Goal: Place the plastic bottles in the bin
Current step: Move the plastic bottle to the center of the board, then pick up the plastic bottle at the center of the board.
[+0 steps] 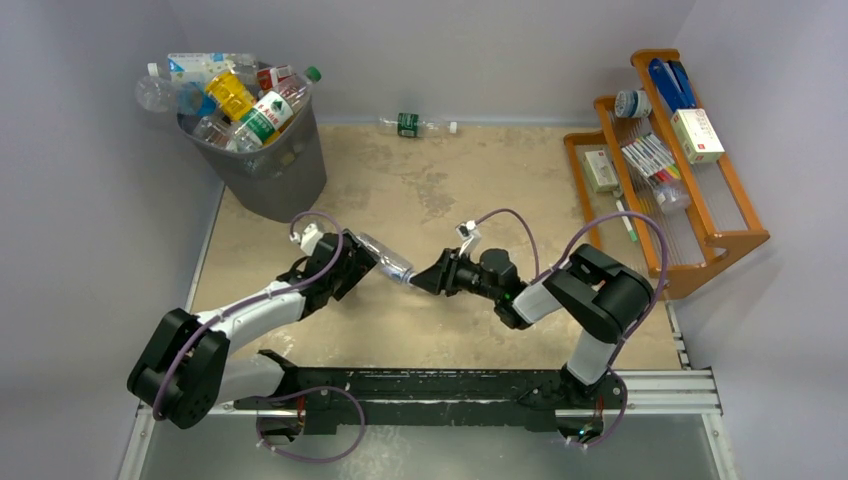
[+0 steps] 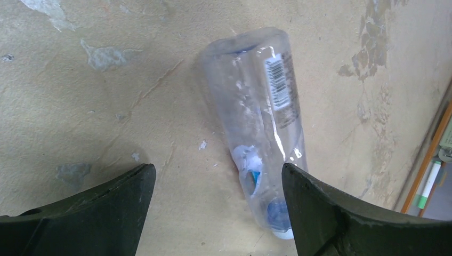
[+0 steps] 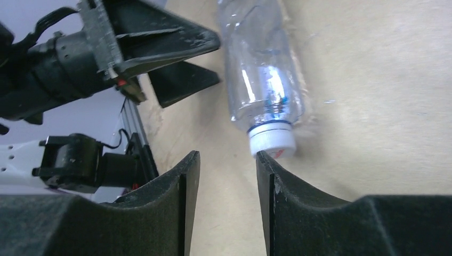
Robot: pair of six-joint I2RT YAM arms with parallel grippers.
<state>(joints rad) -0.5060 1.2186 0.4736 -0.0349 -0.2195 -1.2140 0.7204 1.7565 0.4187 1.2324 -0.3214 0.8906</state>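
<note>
Worn beige tabletop (image 1: 440, 190): a clear plastic bottle (image 1: 388, 260) lies on its side near the middle. The left gripper (image 2: 217, 166) gapes wide over it. The right gripper (image 3: 228, 156), narrowly parted, grips nothing beside the white cap (image 3: 273, 140). The dark grey bin (image 1: 290, 170), heaped with bottles (image 1: 240, 95), stands in the far-left corner.

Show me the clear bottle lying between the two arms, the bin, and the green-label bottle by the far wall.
clear bottle (image 2: 250, 117), left wrist view, on its transparent body
bin (image 1: 285, 175), top external view, on its grey side wall
green-label bottle (image 1: 408, 124), top external view, on its green label
</note>
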